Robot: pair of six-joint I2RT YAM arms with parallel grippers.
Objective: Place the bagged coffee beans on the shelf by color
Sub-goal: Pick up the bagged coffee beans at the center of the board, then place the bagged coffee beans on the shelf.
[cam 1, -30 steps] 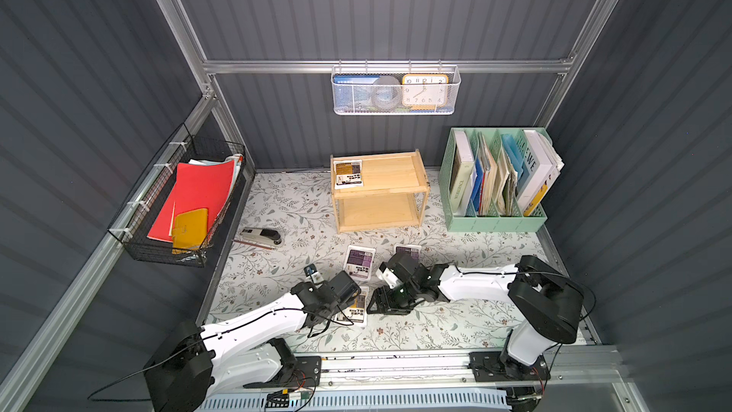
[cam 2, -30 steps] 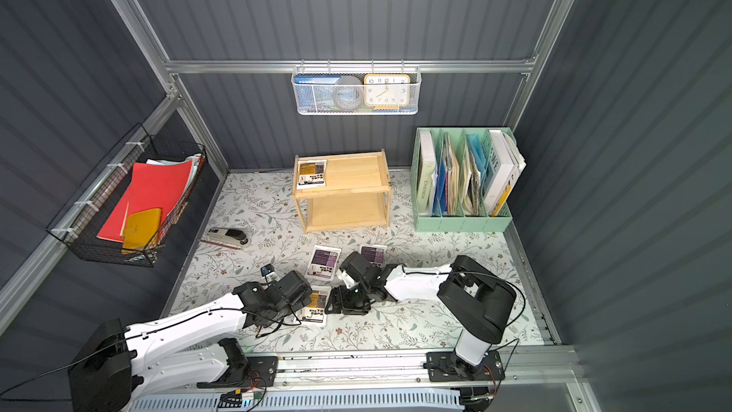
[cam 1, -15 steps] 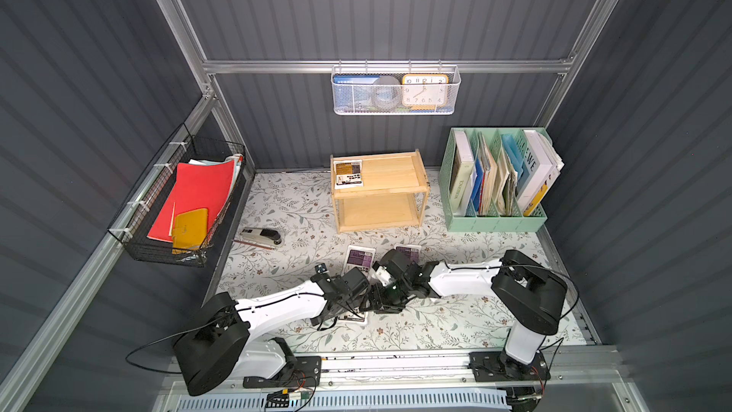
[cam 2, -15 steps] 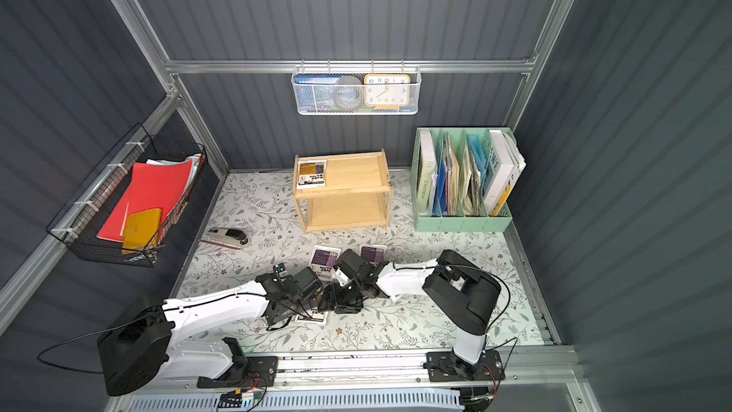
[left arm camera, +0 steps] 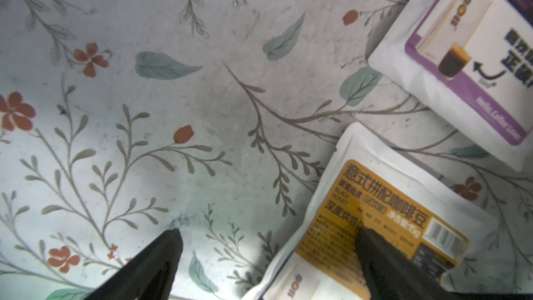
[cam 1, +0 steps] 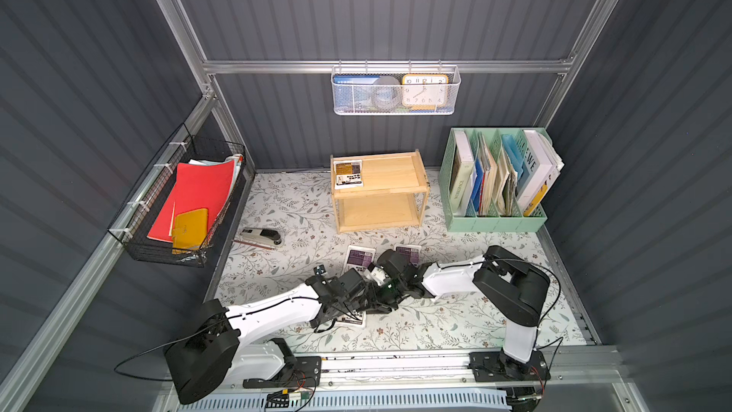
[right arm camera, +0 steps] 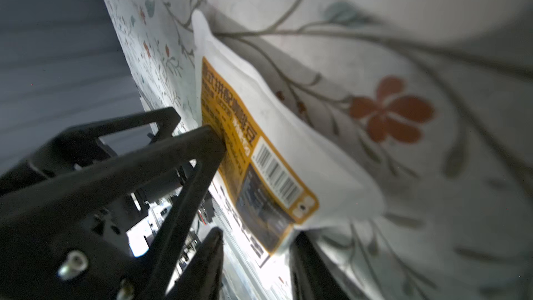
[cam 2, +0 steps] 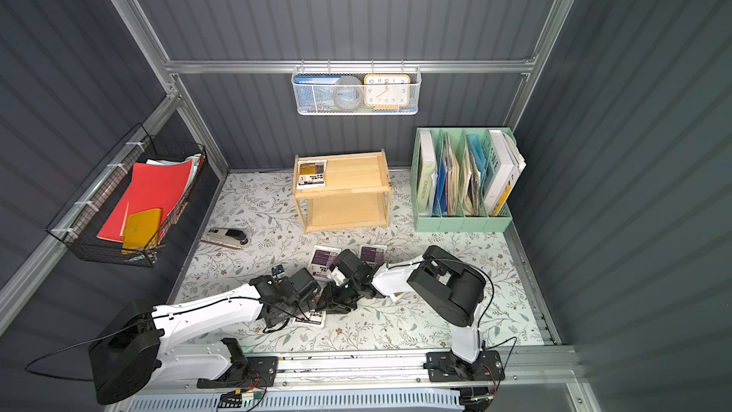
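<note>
Left arm stretched inward; left hand (left arm camera: 267, 229) spread, pressing yellow pouch (left arm camera: 375, 212) (right hand (right arm camera: 256, 233) unclear).

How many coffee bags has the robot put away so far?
Done: one yellow bag lies on the top tray of the wooden shelf. In hand: the open left pincer presses a second yellow bag while the right pincer straddles its edge. Left: two purple bags on the table.

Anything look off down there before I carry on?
Yes: both grippers crowd one yellow pouch. The left gripper is open, one finger pressing its label, while the right gripper straddles its corner. The pouch looks tilted, one edge off the mat.
</note>
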